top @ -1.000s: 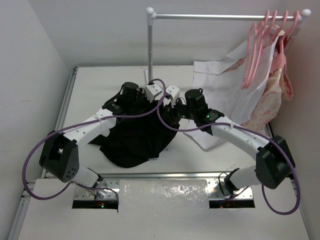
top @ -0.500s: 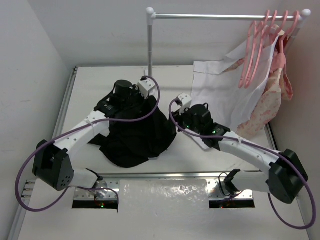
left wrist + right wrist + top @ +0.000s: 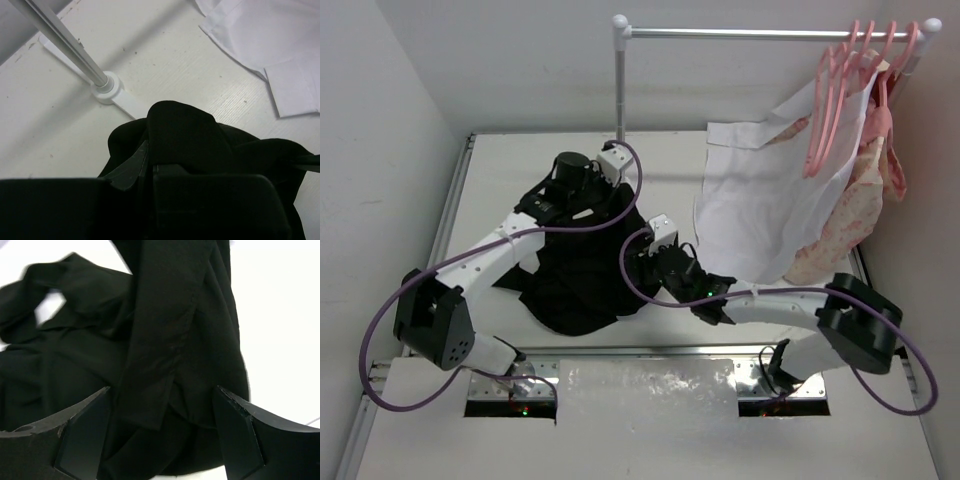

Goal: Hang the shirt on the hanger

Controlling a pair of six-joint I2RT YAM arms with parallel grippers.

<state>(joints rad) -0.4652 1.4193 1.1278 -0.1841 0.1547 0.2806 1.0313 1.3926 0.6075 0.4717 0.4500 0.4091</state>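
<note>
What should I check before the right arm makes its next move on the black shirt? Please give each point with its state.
1. The left gripper is shut on the black shirt: ok.
2. The right gripper is open: ok.
3. Shirt fabric lies between the right fingers: ok.
4. The pink hanger is off the rail: not ok, it hangs there among others.
5. The shirt's neck opening is found: cannot tell, the shirt is bunched.

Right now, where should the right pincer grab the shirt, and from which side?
Probably the hanging fold of the shirt between the right pincer's open jaws, coming in low from the right. The left pincer holds the top up, so cloth drapes in a ridge.
</note>
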